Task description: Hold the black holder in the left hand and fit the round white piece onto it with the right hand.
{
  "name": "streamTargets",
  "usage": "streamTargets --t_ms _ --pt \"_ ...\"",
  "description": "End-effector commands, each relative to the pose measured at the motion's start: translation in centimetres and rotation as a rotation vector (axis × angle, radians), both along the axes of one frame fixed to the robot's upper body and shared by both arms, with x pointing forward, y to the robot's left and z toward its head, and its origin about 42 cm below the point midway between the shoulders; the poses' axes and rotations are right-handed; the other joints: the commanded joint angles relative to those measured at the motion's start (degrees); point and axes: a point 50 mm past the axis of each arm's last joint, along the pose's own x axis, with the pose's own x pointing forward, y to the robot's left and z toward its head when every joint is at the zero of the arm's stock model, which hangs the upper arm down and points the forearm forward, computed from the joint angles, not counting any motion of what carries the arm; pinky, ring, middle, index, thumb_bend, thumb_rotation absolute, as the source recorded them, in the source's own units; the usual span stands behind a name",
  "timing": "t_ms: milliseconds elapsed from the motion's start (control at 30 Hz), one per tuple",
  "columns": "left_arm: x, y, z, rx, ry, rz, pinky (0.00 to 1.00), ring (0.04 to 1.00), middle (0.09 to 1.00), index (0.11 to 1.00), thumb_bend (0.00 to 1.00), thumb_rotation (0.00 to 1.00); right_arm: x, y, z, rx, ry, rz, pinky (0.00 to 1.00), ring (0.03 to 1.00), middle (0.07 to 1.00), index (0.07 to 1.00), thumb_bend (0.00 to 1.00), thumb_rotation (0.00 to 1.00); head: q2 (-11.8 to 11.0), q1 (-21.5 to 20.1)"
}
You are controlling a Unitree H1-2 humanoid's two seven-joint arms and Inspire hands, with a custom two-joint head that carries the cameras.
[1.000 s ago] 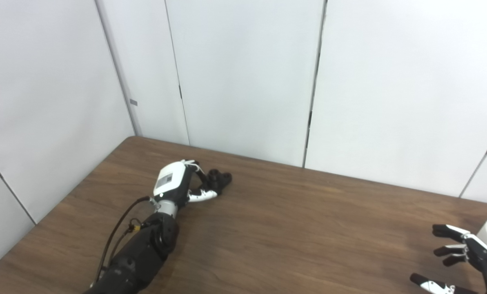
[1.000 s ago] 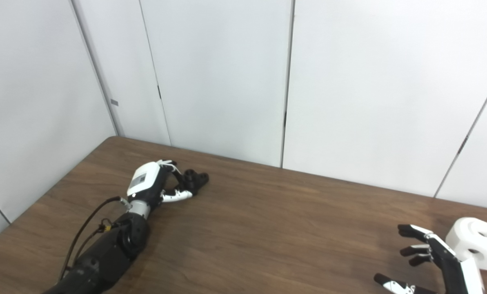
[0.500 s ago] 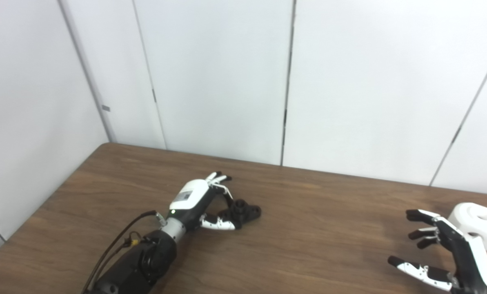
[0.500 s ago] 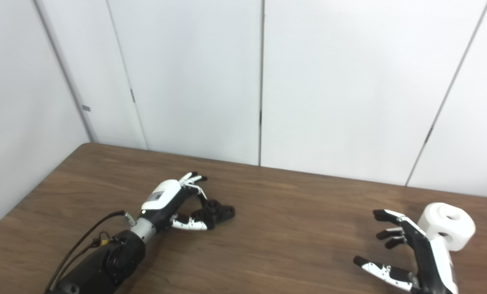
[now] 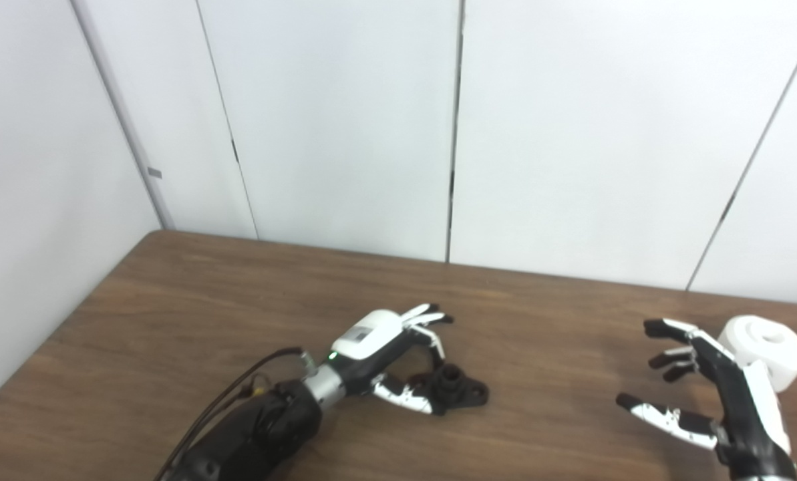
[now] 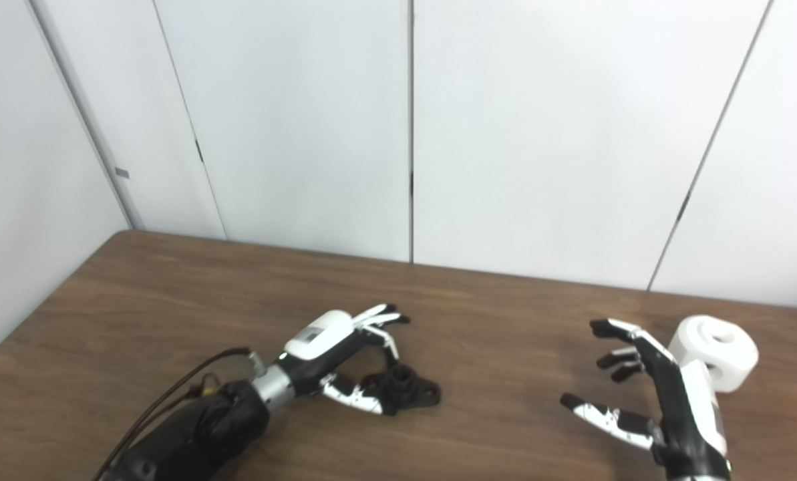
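the left hand arches over the black holder on the table, thumb touching its near end and fingers spread above it, already gripping it between thumb and forefinger. the holder's long axis runs toward the round white piece, which lies well to its right, bore up. the right hand, just beside that piece on the holder's side, is splayed and empty.

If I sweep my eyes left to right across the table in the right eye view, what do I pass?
Left hand → black holder by its fingers → bare stretch of wooden table → right hand, open → round white piece.
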Motion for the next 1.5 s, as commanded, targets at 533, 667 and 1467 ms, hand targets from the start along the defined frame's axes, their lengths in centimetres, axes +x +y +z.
streamTargets --t_ms 533,667,1467 --pt "0.6 -5.4 -3.8 0.267 0.016 -0.098 0.83 0.965 0.9 0.484 0.52 0.07 0.0 0.9 3.6 -0.028 -0.121 -0.005 0.42 0.546 0.718 0.717 0.59 0.17 1.1 -5.5" --pt "0.8 -4.7 -4.0 0.319 0.019 -0.084 0.83 0.954 0.895 0.485 0.52 0.07 0.2 0.3 5.2 -0.102 -0.138 0.001 0.42 0.551 0.715 0.725 0.6 0.16 1.1 -8.5" --pt "1.0 1.7 -2.6 0.282 -0.018 -0.06 0.71 0.839 0.813 0.485 0.52 0.05 6.0 -3.7 21.3 -1.033 0.174 -0.267 0.68 0.839 0.866 0.834 0.91 0.32 -9.0 -41.4"
